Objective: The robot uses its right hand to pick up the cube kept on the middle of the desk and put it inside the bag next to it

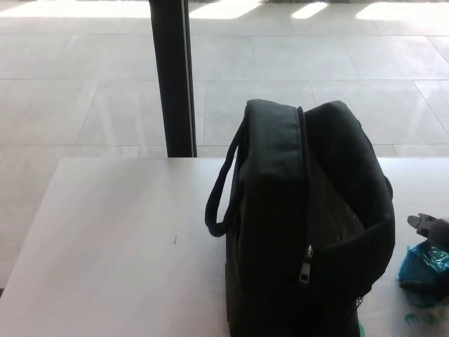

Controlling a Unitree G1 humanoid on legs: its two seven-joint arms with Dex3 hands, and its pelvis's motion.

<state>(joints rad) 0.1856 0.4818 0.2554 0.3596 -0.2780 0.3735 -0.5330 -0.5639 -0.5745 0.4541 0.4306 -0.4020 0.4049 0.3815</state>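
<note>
A black bag [309, 225] stands upright on the white desk [119, 246], its zipper facing me and its top gaping to the right. At the right edge of the head view, a teal cube [419, 268] sits just above the desk, right of the bag. My right hand [429, 232] shows only as black fingers [421, 222] over and behind the cube, closed on it. Most of the hand is cut off by the picture edge. My left hand does not show.
A black handle loop [219, 203] hangs off the bag's left side. Green marks [421, 317] stain the desk below the cube. A dark pillar [172, 77] rises behind the desk, with tiled floor [84, 98] beyond.
</note>
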